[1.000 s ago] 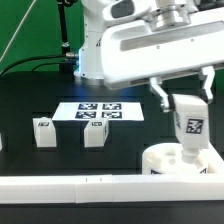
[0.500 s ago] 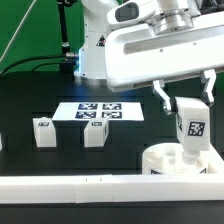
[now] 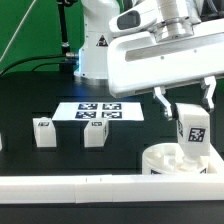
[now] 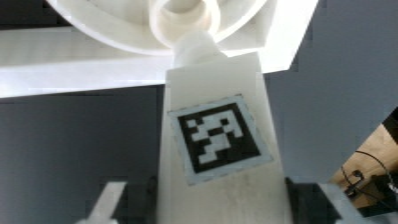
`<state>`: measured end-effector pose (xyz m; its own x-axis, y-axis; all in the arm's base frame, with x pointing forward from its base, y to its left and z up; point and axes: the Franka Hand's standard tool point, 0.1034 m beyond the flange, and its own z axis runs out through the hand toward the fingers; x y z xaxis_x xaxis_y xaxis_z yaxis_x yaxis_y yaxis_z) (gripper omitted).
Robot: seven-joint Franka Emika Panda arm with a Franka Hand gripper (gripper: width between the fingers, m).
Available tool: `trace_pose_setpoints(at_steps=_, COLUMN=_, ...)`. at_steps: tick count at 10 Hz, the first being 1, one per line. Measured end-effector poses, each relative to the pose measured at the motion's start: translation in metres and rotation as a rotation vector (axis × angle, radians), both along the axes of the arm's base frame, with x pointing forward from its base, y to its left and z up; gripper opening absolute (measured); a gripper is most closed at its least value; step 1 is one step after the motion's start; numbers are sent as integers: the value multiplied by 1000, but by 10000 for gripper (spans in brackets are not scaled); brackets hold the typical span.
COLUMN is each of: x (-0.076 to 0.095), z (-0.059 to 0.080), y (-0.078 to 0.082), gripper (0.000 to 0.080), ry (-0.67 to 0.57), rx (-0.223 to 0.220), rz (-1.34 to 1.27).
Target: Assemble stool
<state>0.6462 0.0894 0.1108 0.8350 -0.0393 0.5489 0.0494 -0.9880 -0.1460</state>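
Note:
The round white seat (image 3: pixel 168 161) lies at the exterior view's right, just behind the white wall. My gripper (image 3: pixel 185 100) is shut on a white block leg (image 3: pixel 191 131) that stands upright with its lower end in the seat. In the wrist view the leg (image 4: pixel 221 135) with its square tag runs between my two fingers (image 4: pixel 111 200) down to the seat (image 4: pixel 125 30). Two more tagged legs (image 3: pixel 42 131) (image 3: pixel 95 133) stand loose on the black table at the exterior view's left and middle.
The marker board (image 3: pixel 100 110) lies flat behind the loose legs. A long white border wall (image 3: pixel 80 186) runs along the front. A small white piece (image 3: pixel 2 143) is cut off at the left edge. The arm's base (image 3: pixel 95 50) stands at the back.
My gripper and the leg in it have sunk slightly toward the seat and shifted a little to the exterior view's right. The loose legs have not moved.

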Motion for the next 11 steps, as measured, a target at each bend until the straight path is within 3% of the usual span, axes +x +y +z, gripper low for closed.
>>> trace_pose_setpoints(at_steps=2, x=3, z=8, y=-19, gripper=325, ry=3, rx=8, rz=2)
trace_pose_setpoints(at_steps=5, x=-1, z=3, y=-22, gripper=325, ry=14, rx=35, rz=5)
trace_pose_setpoints(at_steps=11, x=-8, z=-11, y=-1, gripper=325, ry=34, rx=43, rz=30)
